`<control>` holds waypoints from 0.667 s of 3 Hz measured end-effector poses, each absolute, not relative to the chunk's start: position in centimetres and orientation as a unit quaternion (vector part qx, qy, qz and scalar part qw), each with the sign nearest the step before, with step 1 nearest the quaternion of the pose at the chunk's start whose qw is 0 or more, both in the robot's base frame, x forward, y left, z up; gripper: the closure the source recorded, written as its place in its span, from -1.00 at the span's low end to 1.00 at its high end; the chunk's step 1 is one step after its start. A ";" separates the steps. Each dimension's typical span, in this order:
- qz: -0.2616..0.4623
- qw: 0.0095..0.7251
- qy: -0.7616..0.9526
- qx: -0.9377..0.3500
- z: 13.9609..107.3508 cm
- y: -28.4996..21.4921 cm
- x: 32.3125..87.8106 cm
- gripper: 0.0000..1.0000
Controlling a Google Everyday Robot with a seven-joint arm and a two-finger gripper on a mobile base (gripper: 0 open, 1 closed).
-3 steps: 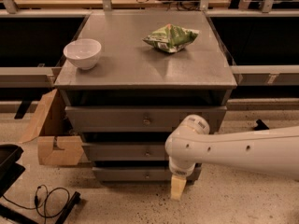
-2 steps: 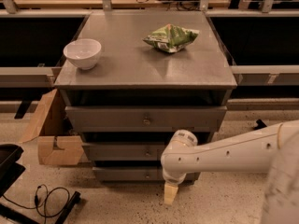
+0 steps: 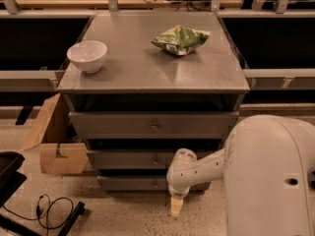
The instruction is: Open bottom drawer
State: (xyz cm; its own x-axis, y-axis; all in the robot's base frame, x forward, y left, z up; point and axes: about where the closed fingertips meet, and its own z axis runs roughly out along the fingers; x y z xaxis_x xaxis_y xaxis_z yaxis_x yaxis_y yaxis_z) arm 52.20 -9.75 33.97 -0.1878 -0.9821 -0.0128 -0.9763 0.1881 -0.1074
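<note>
The grey cabinet (image 3: pixel 152 73) has three drawer fronts. The bottom drawer (image 3: pixel 133 183) is the lowest, slimmest front, with a small round metal knob (image 3: pixel 154 184); it looks closed or nearly so. My white arm reaches in from the right. My gripper (image 3: pixel 176 205) hangs at the arm's end just in front of the bottom drawer, a little right of and below its knob, near the floor. Only one pale finger (image 3: pixel 176 206) shows, pointing down.
A white bowl (image 3: pixel 87 56) and a green chip bag (image 3: pixel 180 38) sit on the cabinet top. An open cardboard box (image 3: pixel 56 146) stands left of the cabinet. A black cable (image 3: pixel 51 211) and a black object (image 3: pixel 9 176) lie on the floor at lower left.
My arm and gripper have moved left along the front of the bottom drawer, closer to its knob. The drawers have not moved.
</note>
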 end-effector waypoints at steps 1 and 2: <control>-0.036 0.038 0.770 -0.636 33.8 -9.7 52.0 -1.00; -0.027 0.040 0.765 -0.643 31.4 -9.5 52.4 -1.00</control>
